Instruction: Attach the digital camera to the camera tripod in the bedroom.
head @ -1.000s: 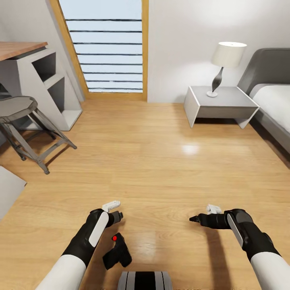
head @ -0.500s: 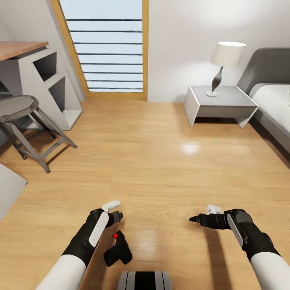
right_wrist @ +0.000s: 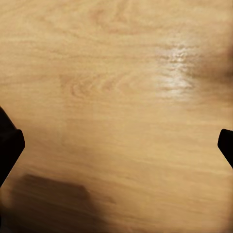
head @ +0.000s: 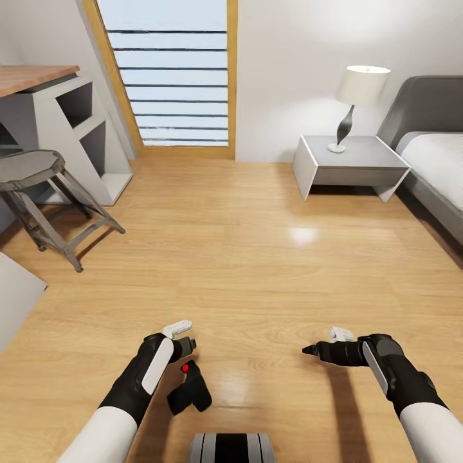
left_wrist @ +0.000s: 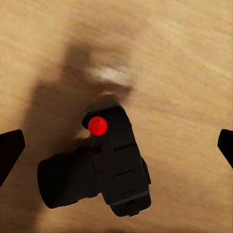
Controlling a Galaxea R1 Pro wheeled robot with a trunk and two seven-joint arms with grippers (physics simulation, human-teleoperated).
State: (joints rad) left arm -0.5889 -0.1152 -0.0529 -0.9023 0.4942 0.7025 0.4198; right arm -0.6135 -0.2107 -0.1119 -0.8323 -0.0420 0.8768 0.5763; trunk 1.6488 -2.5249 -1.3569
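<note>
The digital camera (head: 190,390) lies on the light wood floor (head: 257,257) of the bedroom, black and boxy, its red button (left_wrist: 97,125) facing up and its lens to one side. My left gripper (head: 185,348) hangs just above and beside it, open, and its fingertips (left_wrist: 9,148) stand wide apart on either side of the camera (left_wrist: 104,170) without touching it. My right gripper (head: 311,350) is open over bare floor, fingertips (right_wrist: 10,145) spread with nothing between them. The camera tripod is out of view.
A grey stool (head: 38,193) and a grey shelf desk (head: 71,122) stand at the left. A tall wood-framed window (head: 170,77) is ahead. A nightstand (head: 350,164) with a lamp (head: 360,96) and the grey bed (head: 431,148) are at the right.
The whole view has shifted slightly, so the camera on my head moved. The digital camera now sits a little higher in the picture, closer to my left gripper. Both grippers keep their pose.
</note>
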